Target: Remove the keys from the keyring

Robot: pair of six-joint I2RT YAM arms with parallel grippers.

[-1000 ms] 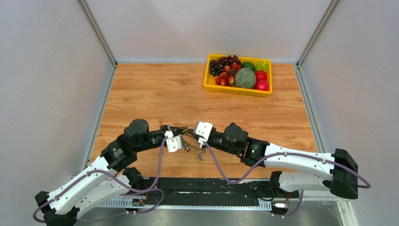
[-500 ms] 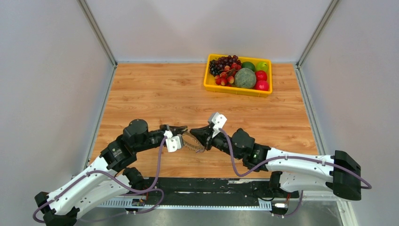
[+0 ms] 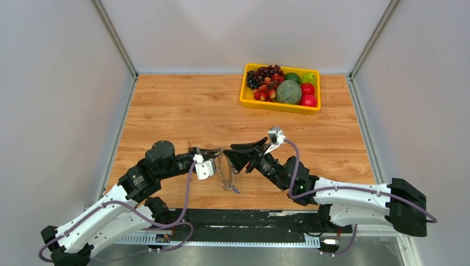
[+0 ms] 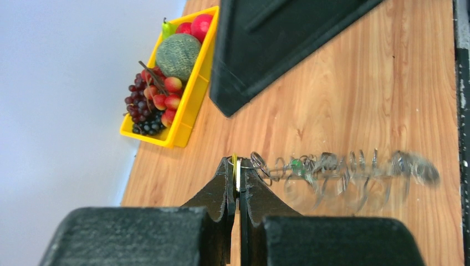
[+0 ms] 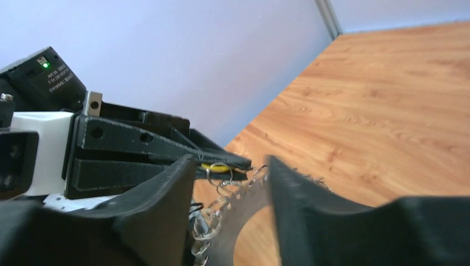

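Now the right gripper lets go

Top view: the right gripper (image 3: 237, 159), jaws apart, has backed just off the keyring (image 3: 226, 173), which dangles from the left gripper (image 3: 217, 151). Left wrist: fingers (image 4: 220, 191) pinch its rim; the blurred keys (image 4: 297, 164) seem still attached. Right wrist: spread fingers (image 5: 166, 188) flank the keyring.

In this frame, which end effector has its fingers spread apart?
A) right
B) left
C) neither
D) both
A: in the right wrist view, the right end effector has its fingers apart with the keyring seen between them, while the left end effector is pinched shut on a yellow tag.
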